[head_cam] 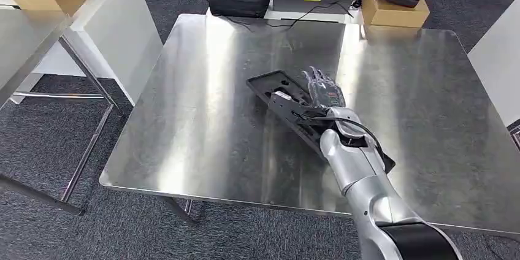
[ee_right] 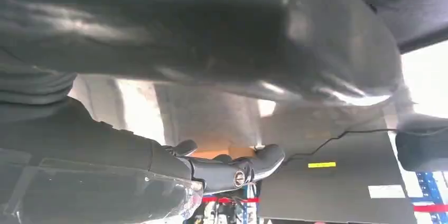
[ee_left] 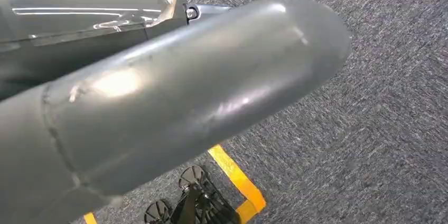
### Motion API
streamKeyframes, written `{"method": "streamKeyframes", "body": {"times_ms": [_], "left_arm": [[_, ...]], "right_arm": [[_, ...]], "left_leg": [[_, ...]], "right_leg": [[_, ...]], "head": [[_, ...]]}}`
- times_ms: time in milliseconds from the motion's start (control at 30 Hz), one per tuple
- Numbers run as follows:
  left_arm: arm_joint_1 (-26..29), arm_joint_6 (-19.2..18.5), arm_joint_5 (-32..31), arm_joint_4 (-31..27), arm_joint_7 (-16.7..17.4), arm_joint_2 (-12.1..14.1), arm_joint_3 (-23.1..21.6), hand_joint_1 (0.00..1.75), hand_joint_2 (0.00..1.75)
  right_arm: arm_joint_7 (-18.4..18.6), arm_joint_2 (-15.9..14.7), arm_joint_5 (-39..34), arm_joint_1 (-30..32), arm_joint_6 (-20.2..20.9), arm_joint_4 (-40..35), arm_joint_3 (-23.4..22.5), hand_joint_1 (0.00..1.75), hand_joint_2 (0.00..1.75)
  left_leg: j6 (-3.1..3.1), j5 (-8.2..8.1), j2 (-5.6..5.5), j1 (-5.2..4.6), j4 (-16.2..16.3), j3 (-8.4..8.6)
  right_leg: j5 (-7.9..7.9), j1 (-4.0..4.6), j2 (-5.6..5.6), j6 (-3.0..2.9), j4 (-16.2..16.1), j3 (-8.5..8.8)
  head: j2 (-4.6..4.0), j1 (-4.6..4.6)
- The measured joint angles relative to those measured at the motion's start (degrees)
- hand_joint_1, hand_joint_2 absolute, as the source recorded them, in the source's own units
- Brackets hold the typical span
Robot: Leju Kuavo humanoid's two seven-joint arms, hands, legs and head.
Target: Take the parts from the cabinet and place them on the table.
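right hand [head_cam: 320, 91] over black part [head_cam: 279, 88], open, not gripping

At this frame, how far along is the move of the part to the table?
Mostly done: the flat black plastic part is already over the steel table, apparently resting on or just above it. In hand: nothing; the right hand is open over the part, fingers lying over its top. Left: drawing the arm back. The left hand hangs over the carpet by the robot's side; whether it is open cannot be told.
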Motion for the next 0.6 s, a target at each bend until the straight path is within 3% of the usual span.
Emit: {"method": "streamKeyframes", "body": {"times_ms": [600], "left_arm": [[0.0,0.0,0.0,0.0,0.0,-0.04,0.0,0.0,0.0]], "right_arm": [[0.0,0.24,0.0,-0.15,-0.09,0.28,0.0,0.0,0.0]], "left_leg": [[0.0,0.0,0.0,0.0,0.0,0.0]], "right_leg": [[0.0,0.0,0.0,0.0,0.0,0.0]], "head": [[0.0,-0.02]]}}
